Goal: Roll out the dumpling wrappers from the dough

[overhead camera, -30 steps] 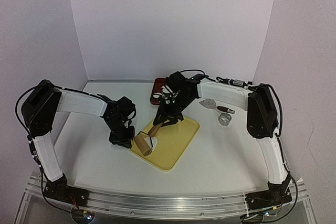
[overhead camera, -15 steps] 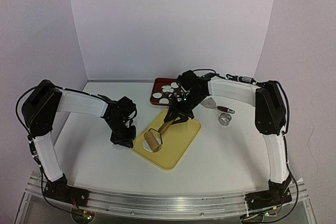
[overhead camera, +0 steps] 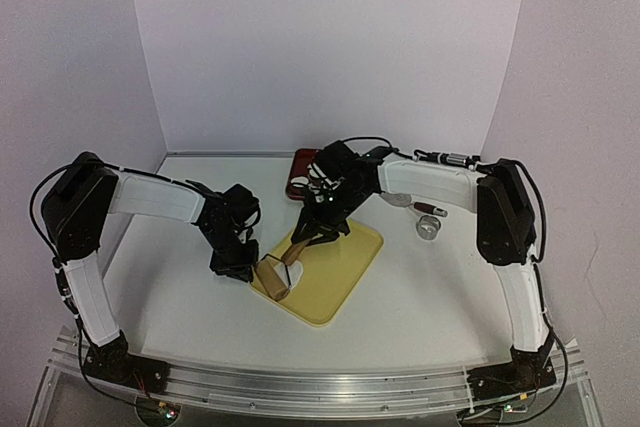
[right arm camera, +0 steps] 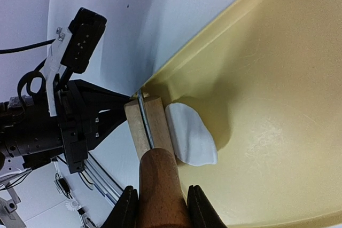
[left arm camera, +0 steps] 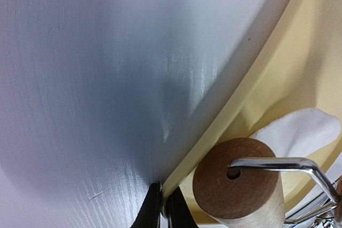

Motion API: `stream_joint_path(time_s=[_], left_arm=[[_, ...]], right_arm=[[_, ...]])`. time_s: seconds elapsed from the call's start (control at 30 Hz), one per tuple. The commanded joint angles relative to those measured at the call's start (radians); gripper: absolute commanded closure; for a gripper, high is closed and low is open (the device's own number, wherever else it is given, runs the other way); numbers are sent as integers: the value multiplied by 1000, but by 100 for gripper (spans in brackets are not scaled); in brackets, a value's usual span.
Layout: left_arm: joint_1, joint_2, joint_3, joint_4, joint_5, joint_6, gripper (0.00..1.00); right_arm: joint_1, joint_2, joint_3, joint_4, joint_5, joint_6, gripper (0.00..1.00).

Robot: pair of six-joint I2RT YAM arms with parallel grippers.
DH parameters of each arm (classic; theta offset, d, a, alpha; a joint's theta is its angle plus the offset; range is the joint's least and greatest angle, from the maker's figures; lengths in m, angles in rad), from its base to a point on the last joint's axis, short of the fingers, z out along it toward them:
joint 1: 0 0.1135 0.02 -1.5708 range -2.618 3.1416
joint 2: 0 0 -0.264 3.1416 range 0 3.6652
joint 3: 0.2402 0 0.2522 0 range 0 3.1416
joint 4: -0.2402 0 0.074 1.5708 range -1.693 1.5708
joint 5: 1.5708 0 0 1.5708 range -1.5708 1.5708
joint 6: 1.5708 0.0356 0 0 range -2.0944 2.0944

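A yellow board [overhead camera: 335,265] lies at mid-table. My left gripper [overhead camera: 238,269] is shut on its left rim, the fingertips [left arm camera: 153,210] pinching the rim [left arm camera: 230,116]. My right gripper [overhead camera: 318,225] is shut on the brown handle [right arm camera: 160,185] of a wooden rolling pin. Its roller [overhead camera: 272,278] rests at the board's near-left corner, beside a flat white patch of dough [right arm camera: 192,134]. The left wrist view shows the roller's end [left arm camera: 238,182] and the dough [left arm camera: 299,129] behind it. The dumpling wrappers are partly hidden behind my right arm.
A red plate [overhead camera: 297,175] sits behind the board, mostly covered by my right arm. To the right lie a metal scraper [overhead camera: 400,197] with a dark handle and a small metal ring cutter [overhead camera: 429,228].
The right gripper pushed the roller slightly up-right, then drew it back to the near-left corner, uncovering more dough. The left gripper stayed put on the board's rim.
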Motion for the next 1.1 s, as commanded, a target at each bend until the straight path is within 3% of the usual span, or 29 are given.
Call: stream_joint_path(time_s=[0.0,0.23,0.63,1.07], left_arm=[[16,-59,5,30,-50,-3,100],[23,-69,-6,35,-51,-1,100],[26,-63,0,36,-50,1,100],[33,-64,3,32,-52,0,100]], right_arm=[[-39,93,-184,-340,421,-62,100],[-106,34,-270,-336,467,-90,100],[0,107,-159,-339,401,-80,100],[-130,93,-167,-354,431,-124,100]])
